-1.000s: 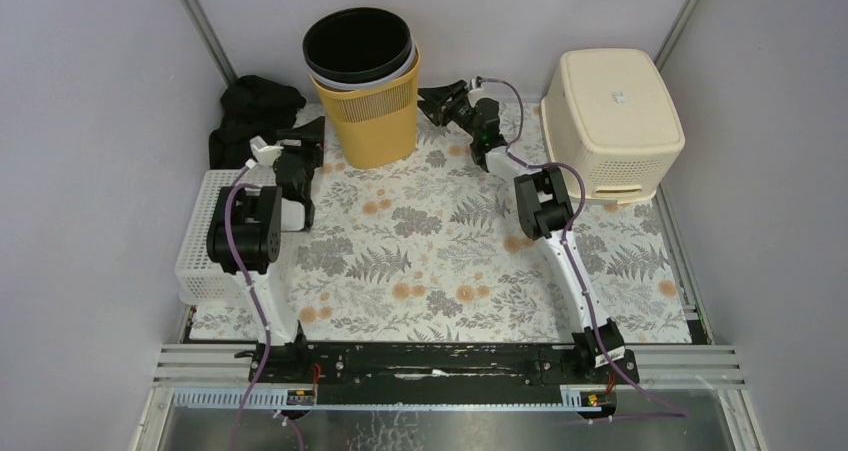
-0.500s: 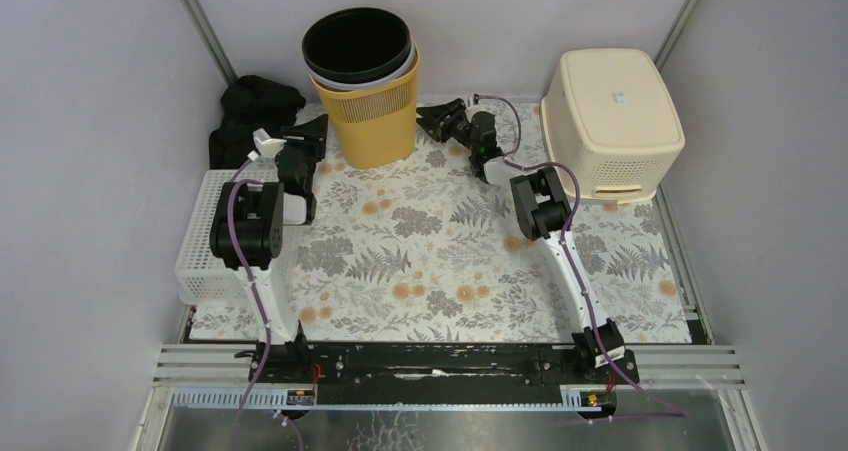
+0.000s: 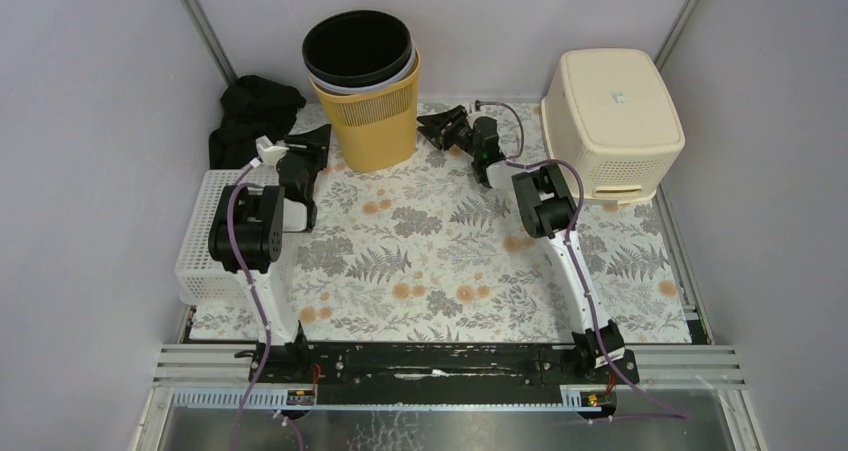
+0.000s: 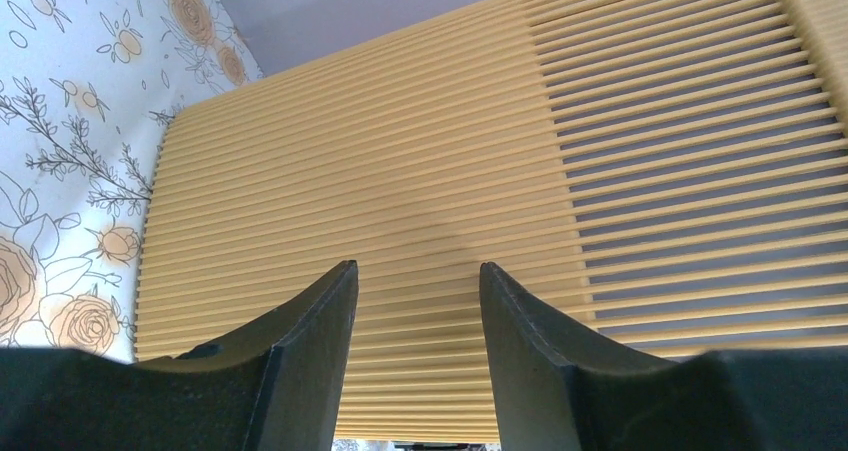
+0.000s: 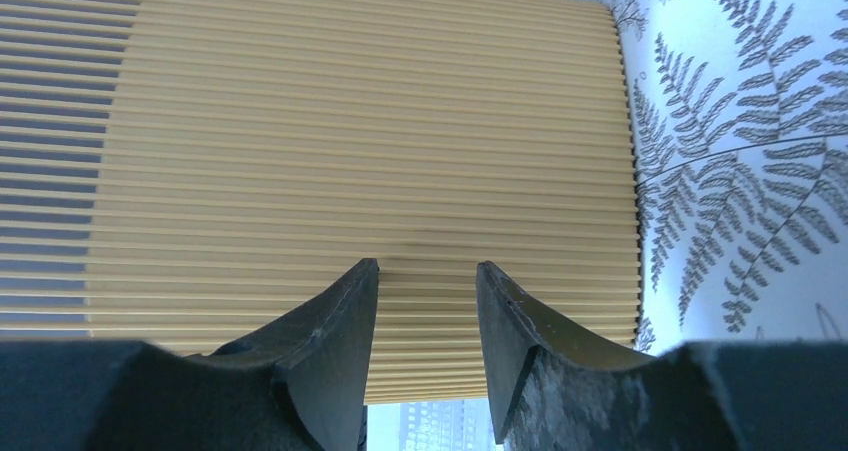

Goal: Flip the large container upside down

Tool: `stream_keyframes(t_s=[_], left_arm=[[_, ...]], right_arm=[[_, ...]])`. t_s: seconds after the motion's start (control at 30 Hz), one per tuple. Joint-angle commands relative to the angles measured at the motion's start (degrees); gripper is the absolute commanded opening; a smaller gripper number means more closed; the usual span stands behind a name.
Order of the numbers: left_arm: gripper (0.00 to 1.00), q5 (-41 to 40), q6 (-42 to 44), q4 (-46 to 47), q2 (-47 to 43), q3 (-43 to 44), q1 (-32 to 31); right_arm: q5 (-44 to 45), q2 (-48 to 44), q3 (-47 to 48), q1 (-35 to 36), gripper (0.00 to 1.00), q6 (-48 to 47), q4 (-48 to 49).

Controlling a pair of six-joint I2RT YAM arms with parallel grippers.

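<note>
Overall light: bright, soft and even, with clean colours in the overhead view.
Shadows: only faint, soft-edged shade at the foot of the yellow bin [image 3: 372,121] and under the cream basket [image 3: 613,111].
Dark areas: the black cloth [image 3: 252,111] loses nearly all detail.
Glare: a dull, streaky sheen on the metal plate [image 3: 450,429] at the near edge.
Left wrist view: the bin's ribs are crisp. The left gripper [image 4: 417,271] is dark and slightly soft, with a faint shadow smudge on the ribs just above it.
Right wrist view: the right gripper [image 5: 425,266] is underexposed, with the same smudge above it. The ribs bow towards the edges.

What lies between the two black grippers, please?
The tall yellow ribbed plastic bin stands between the left gripper and right gripper, shown in the top view.
</note>
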Motion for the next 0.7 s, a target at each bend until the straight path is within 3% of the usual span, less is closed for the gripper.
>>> stream_keyframes(t_s=[0.0,0.33,0.67], left_arm=[[0.55,6.3,1.5,3.4,-2.2,-1.2,-3.2],[0.55,8.3,1.1,3.4,-4.7,-4.4,-5.7],[0.55,9.4,3.1,-1.0,-12.7,-9.8,-9.1]], right_arm=[[-8.1,-8.6,-2.5,4.5,0.48,-2.9,6.1],[-11.0,-17.2,-15.9,5.9,0.48,-4.8,10.6],[-10.8,-30.0,-39.8,7.0,0.47,-8.2,16.3]])
